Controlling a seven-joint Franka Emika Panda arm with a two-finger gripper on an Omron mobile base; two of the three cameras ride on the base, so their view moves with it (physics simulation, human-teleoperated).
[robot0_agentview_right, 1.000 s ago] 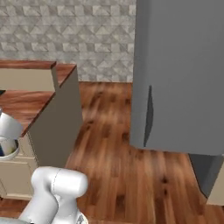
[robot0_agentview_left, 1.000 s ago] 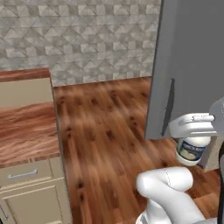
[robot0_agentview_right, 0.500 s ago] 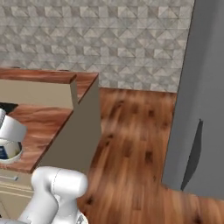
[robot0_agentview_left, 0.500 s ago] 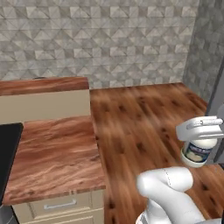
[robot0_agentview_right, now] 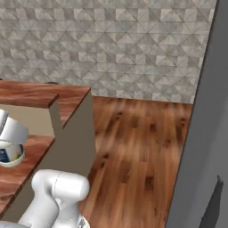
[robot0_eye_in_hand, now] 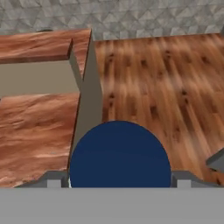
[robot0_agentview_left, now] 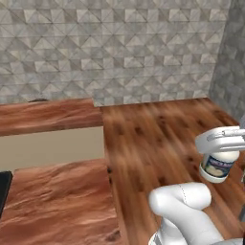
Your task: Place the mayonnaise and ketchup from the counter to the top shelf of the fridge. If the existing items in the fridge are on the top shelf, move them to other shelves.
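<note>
Above the counter (robot0_agentview_left: 57,206), one claw (robot0_agentview_left: 221,152) grips one mayonnaise (robot0_agentview_left: 218,166).

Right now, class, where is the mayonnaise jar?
The mayonnaise hangs in the gripper at the right of the left base view, above the wooden floor and beside the counter.

Mayonnaise (robot0_agentview_left: 219,165) jar, blue lid, upright, held aloft, counter (robot0_agentview_left: 57,206) at left

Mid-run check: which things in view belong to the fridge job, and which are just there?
Job:
- mayonnaise, held in the hand
- counter
- fridge

Just there:
- tiled wall
- wood floor
- dark item at the counter's left edge
</note>
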